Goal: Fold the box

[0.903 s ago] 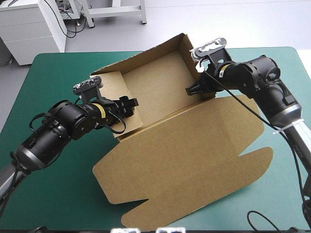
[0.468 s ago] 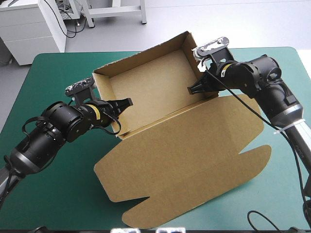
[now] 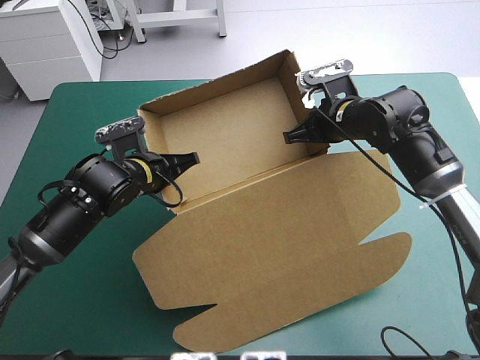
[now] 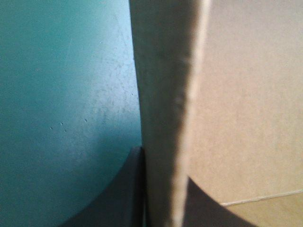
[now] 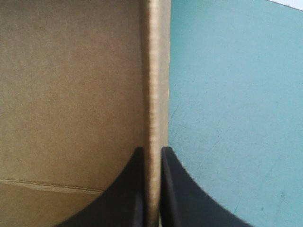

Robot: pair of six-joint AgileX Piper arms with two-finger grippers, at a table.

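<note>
The box (image 3: 225,124) is held up in the air over the middle of the teal-green cover (image 3: 82,300), toward the table's far edge. It is formed as an open tray, with the back wall and both end walls raised. The lid (image 3: 277,247) is spread out toward the near edge.

Left gripper (image 3: 189,158): all but closed on the tray's left end wall, with one black finger (image 4: 118,198) outside over the cover and the other inside the tray.

Right gripper (image 3: 288,138): clamped the same way on the right end wall, with the board edge (image 5: 154,71) held tight between its fingers.
</note>
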